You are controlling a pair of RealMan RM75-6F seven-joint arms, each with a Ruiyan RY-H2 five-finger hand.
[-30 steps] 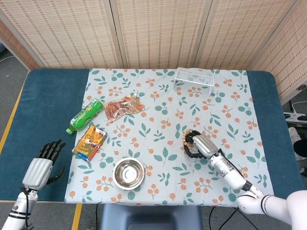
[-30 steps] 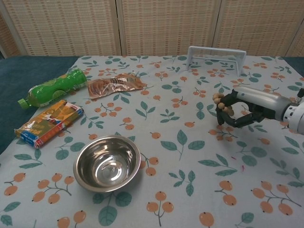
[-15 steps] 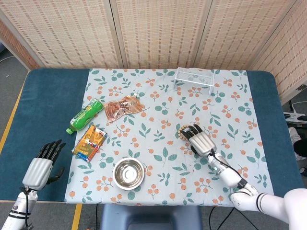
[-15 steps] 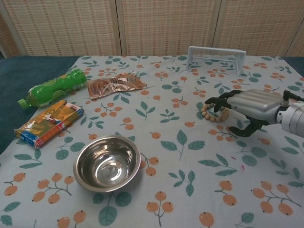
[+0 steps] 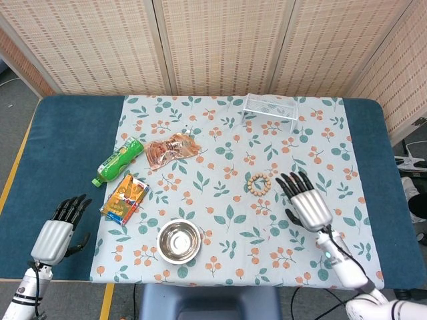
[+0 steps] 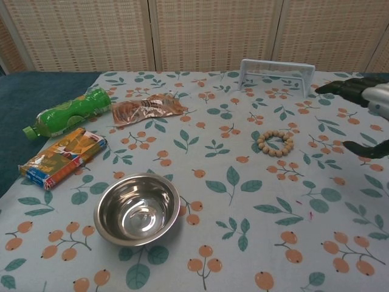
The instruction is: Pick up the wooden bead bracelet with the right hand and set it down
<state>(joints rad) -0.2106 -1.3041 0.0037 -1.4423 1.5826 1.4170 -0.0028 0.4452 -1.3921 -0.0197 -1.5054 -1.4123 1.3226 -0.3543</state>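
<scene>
The bracelet (image 5: pixel 259 182) lies flat on the worktop's flowery cloth (image 5: pixel 220 220), and the right hand (image 5: pixel 305 203) hovers just beside it, fingers spread, holding nothing. Main risk: a low sweep could snag the beads and drag them.

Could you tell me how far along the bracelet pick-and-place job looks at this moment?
It looks essentially done. The round wooden bead bracelet lies flat on the floral tablecloth, touching nothing else. The right hand holds nothing: its fingers are spread and it sits clear of the bracelet, to its right. The left hand is open at the table's near left edge. Nothing appears left beyond parking the arm.
</scene>
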